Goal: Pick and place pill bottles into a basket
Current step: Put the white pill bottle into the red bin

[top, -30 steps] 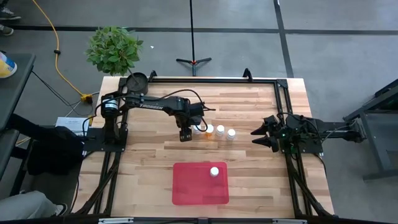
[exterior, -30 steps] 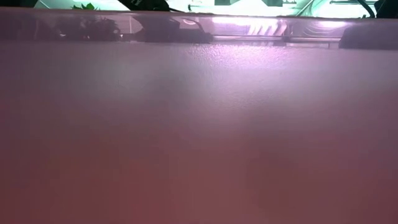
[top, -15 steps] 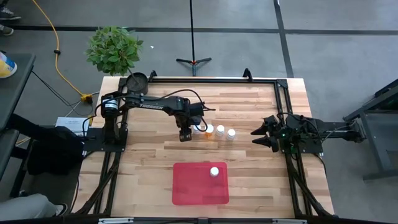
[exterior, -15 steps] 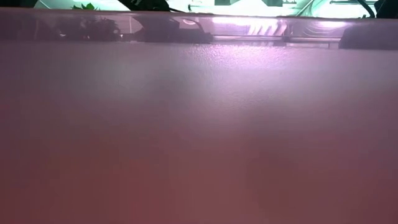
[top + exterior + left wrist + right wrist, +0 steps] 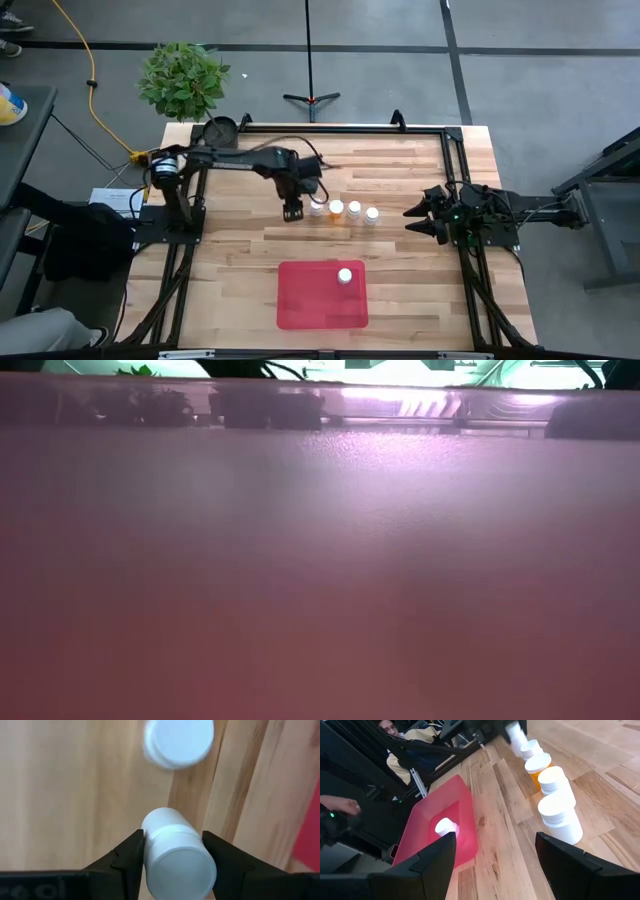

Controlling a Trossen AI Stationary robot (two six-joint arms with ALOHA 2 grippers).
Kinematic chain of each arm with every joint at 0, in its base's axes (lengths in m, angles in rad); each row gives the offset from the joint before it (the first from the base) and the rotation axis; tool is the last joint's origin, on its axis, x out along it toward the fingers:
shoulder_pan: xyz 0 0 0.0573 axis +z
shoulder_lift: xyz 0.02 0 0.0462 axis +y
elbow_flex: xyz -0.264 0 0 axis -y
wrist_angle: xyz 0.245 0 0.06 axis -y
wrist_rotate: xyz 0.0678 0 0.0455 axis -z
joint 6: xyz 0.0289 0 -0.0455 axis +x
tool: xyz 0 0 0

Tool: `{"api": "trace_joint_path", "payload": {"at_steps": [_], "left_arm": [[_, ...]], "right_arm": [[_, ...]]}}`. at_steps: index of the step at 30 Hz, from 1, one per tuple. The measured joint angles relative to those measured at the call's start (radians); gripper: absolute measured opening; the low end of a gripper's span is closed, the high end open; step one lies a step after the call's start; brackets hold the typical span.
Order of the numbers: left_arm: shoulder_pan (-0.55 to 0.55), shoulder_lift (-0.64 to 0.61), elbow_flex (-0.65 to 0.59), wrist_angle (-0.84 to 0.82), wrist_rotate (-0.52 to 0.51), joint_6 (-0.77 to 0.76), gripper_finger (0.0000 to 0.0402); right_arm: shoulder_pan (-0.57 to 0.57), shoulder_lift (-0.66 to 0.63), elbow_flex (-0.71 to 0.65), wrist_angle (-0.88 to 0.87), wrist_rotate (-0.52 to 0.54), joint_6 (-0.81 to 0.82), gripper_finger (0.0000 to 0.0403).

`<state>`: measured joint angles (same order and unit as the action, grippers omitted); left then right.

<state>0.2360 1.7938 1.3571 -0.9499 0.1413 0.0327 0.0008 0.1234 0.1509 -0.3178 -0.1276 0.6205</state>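
Fingers (image 5: 127, 857) of the left gripper (image 5: 292, 211) pinch a small white-capped cylindrical pill bottle (image 5: 176, 855) by its sides, just below the cap, one dark jaw on each flank; the wrist view shows it raised off the pale wooden table (image 5: 400, 180). Another white cap (image 5: 178, 742) sits on the planks directly ahead of the held one.

Outward from there, a short row of bottles stands on the table just beside the gripper; the right wrist view shows four standing there, at least one with an orange body (image 5: 541, 770). One more bottle (image 5: 345, 275) already rests inside the flat red rectangular plastic basket (image 5: 300, 305), which lies well apart from the row, nearer the table's front edge. That makes six bottles in all and one basket.

Risk, as I judge it: the grip is narrow and the bottle smooth, so a quick swing toward the basket could let it slip, or the jaws could clip the neighbouring bottle and topple the row.

The right gripper (image 5: 420, 220) waits at the table's right side, its fingers spread.
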Motion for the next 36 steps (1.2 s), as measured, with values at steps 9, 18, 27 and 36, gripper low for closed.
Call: {"api": "trace_joint_path", "payload": {"at_steps": [9,18,27,36], "left_arm": [[0.136,-0.239,0.0,0.016,-0.001,-0.031,0.0207],[0.224,-0.481,0.0,0.153,0.035,-0.093,0.0207],[0.222,-0.662,0.0,0.368,0.091,-0.153,0.0207],[0.222,-0.777,0.002,0.637,0.227,-0.231,0.0207]], "right_arm": [[0.0,0.0,0.0,0.0,0.001,0.0,0.0263],[0.0,0.0,0.0,0.0,0.007,-0.018,0.0263],[0.0,0.0,0.0,0.0,0.016,-0.018,0.0263],[0.0,0.0,0.0,0.0,0.039,-0.019,0.0263]]}}
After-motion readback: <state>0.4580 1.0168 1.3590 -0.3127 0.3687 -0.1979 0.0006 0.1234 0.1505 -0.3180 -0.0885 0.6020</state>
